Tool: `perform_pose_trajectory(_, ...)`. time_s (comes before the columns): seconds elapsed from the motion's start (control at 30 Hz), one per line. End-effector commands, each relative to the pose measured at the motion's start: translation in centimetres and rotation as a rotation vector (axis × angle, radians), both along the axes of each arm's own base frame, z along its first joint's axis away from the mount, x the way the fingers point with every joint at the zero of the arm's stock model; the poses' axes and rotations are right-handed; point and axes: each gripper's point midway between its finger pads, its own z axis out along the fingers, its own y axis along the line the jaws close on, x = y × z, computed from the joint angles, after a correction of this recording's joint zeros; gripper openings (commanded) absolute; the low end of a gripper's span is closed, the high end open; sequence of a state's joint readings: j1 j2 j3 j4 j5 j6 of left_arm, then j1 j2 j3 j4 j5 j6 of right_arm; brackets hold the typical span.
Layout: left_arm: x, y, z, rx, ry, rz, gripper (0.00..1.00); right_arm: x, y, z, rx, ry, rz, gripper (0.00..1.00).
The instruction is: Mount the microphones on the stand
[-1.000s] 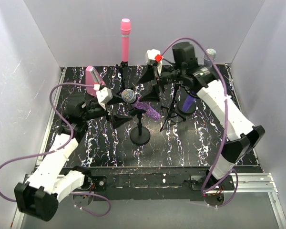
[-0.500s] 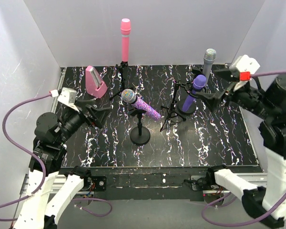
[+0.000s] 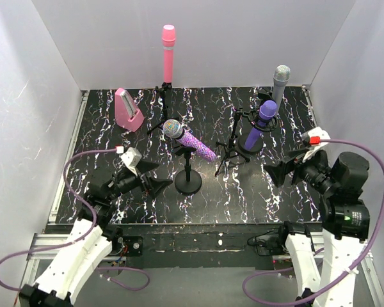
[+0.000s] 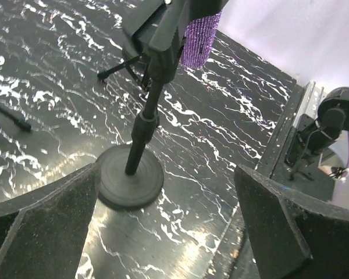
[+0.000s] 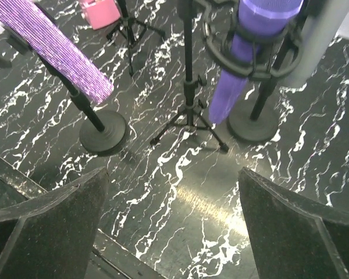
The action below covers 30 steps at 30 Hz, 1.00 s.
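Observation:
Four microphones sit in stands on the black marbled table [image 3: 288, 204]. The pink one [image 3: 168, 52] stands upright at the back. The silver-grey one [image 3: 280, 83] and the dark purple one [image 3: 258, 123] [image 5: 244, 64] are at the right. The glittery purple one with a silver head [image 3: 189, 139] [image 5: 52, 43] lies tilted on a round-base stand [image 3: 189, 182] [image 4: 131, 180]. My left gripper [image 3: 148, 176] [image 4: 163, 232] is open and empty, just left of that stand's base. My right gripper [image 3: 280, 171] [image 5: 174, 226] is open and empty, well above the right side of the table.
A pink wedge-shaped box [image 3: 127, 109] stands at the back left. Tripod stand legs [image 5: 189, 125] spread across the middle of the table. White walls close in the back and both sides. The table's front edge with a metal rail [image 3: 198, 240] lies just behind both grippers.
Both arms have pulled back from the stands toward the near edge and come down a little. The left gripper now sits near the round stand base, the right above the right side of the table.

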State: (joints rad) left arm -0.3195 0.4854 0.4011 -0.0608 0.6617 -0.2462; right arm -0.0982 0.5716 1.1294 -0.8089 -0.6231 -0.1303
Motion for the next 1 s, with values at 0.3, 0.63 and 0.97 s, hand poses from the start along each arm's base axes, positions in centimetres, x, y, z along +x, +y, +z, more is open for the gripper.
perform_pose_trajectory(0.3, 4.6, -5.8, -1.3, 0.108, -0.377, 0.029, 0.98, 2.5, 1.2, -4.8, 0.041, -0.148, 0.112, 0.98)
perform_pose_trajectory(0.63, 8.6, -7.3, -1.9, 0.093, -0.410, 0.147, 0.89, 3.4, 1.8, -5.9, 0.073, -0.147, 0.155, 0.97)
perform_pose_trajectory(0.97, 9.6, -8.3, -2.1, 0.056, -0.384, 0.152, 0.23, 4.7, 1.2, -7.3, 0.062, -0.109, 0.128, 0.97)
